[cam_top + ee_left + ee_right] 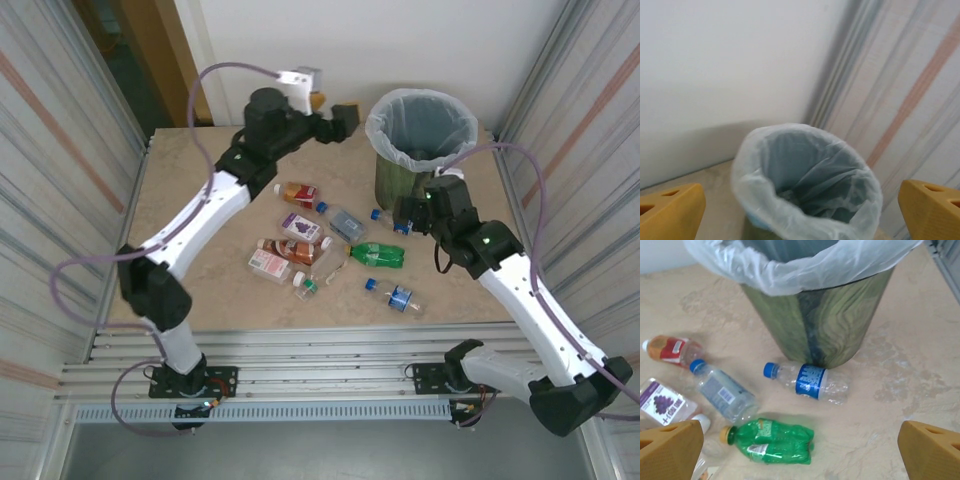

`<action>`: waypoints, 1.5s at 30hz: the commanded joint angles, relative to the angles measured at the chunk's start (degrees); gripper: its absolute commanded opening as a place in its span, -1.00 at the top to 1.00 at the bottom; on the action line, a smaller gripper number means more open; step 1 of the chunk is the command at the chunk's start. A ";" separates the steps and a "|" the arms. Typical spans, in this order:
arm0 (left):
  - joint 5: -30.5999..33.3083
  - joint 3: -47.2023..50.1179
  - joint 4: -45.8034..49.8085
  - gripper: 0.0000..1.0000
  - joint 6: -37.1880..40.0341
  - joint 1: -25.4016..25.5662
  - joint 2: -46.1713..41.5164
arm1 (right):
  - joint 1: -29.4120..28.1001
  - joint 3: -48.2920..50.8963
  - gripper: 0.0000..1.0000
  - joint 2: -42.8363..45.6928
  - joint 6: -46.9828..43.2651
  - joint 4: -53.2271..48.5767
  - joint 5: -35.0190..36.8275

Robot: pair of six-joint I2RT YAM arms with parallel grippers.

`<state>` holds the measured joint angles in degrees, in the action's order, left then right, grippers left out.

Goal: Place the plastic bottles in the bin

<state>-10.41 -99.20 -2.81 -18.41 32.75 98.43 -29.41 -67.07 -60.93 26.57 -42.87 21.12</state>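
Listing plastic bottles (378, 255): lying scattered mid-desk (200, 160), left and near of bin (390, 180) | bin: upright, far right | left gripper (352, 118): wide, empty, left of bin rim | right gripper (800, 450): wide, empty, over blue-labelled bottle (810, 382) at bin's foot

Wall of the bin (825, 335) was dark green and glossy, streaked with reflections. Its liner bag (805, 220) was thin translucent white plastic film, crinkled. The worktop (900, 385) looked like beige marbled stone, smooth and matt. The green bottle (772, 440) was shiny, crumpled plastic; the blue-labelled bottle (810, 382) clear, dented plastic. The side walls (60, 150) were pale ribbed sheet; the near rails (320, 375) dull grooved grey metal
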 commanded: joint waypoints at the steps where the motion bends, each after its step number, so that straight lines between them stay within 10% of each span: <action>1: 5.78 11.68 -2.43 -0.98 -4.00 -2.34 -7.12 | -3.21 1.73 -0.96 -0.85 2.58 -5.48 -0.28; 14: 15.47 42.63 -0.72 -0.97 -8.75 -10.51 -29.78 | -10.65 13.73 -0.96 0.47 17.43 -20.16 -7.98; 45: 13.16 47.30 -0.62 -0.97 -12.43 -17.46 -30.10 | -13.33 19.70 -0.96 -14.75 22.19 -16.26 -10.71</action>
<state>3.79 -52.21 -2.00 -29.95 15.90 68.36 -43.97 -47.33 -74.19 50.26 -59.96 9.17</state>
